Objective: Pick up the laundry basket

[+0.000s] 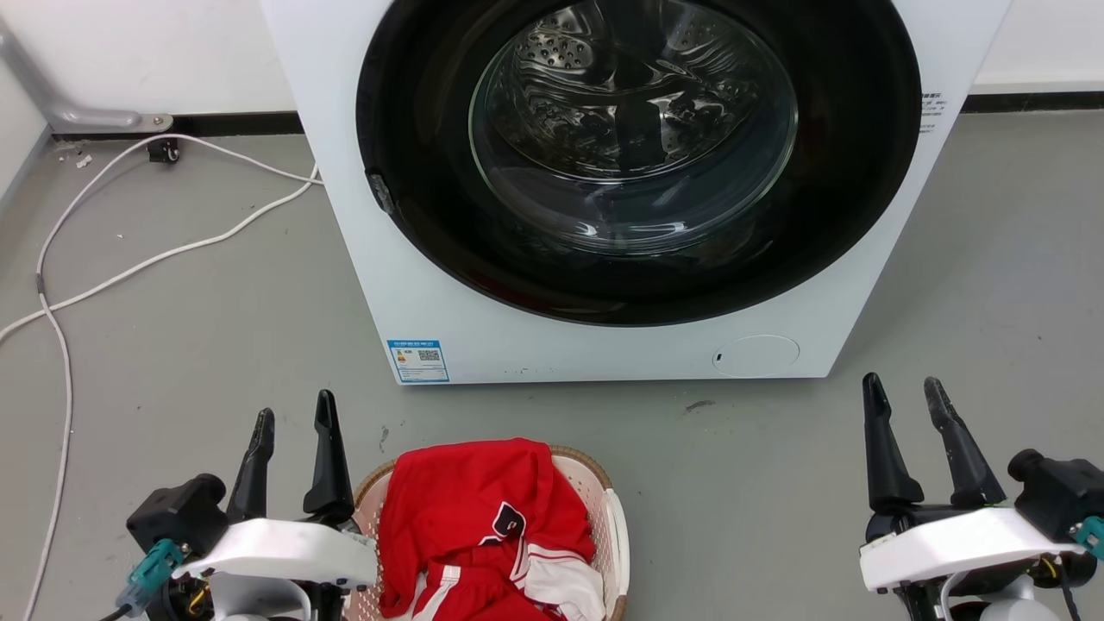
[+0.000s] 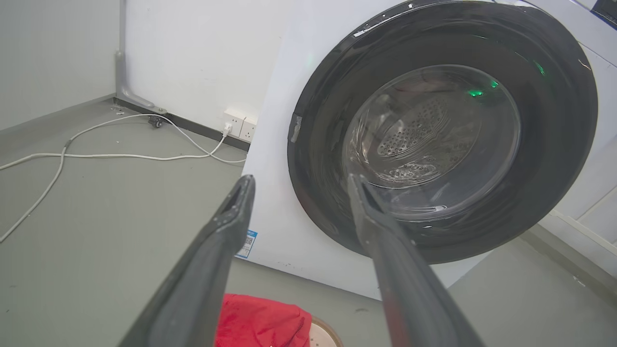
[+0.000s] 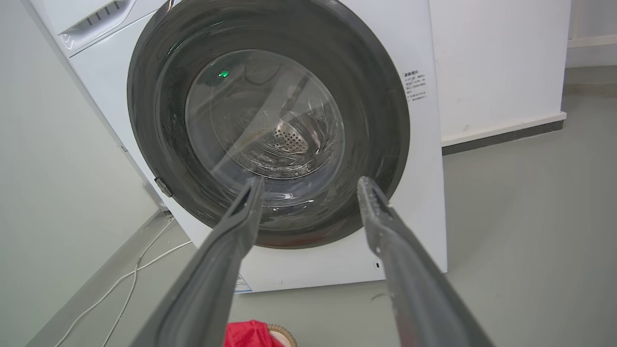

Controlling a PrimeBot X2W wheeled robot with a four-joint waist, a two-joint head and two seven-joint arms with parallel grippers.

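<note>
Beyond laundry basket (image 1: 595,500): washer (image 1: 362,216), blue QR label (image 1: 418,360).

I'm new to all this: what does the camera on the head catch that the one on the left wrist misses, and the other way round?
Head view, not left wrist view: the right gripper, jaws open, the white handle of the laundry basket, and the round white cover low on the washer.
Left wrist view, not head view: the wall sockets and green glints on the door glass.
Both: the washer with its blue label, the white cable, the red garment in the laundry basket, and the left gripper, jaws open.
</note>
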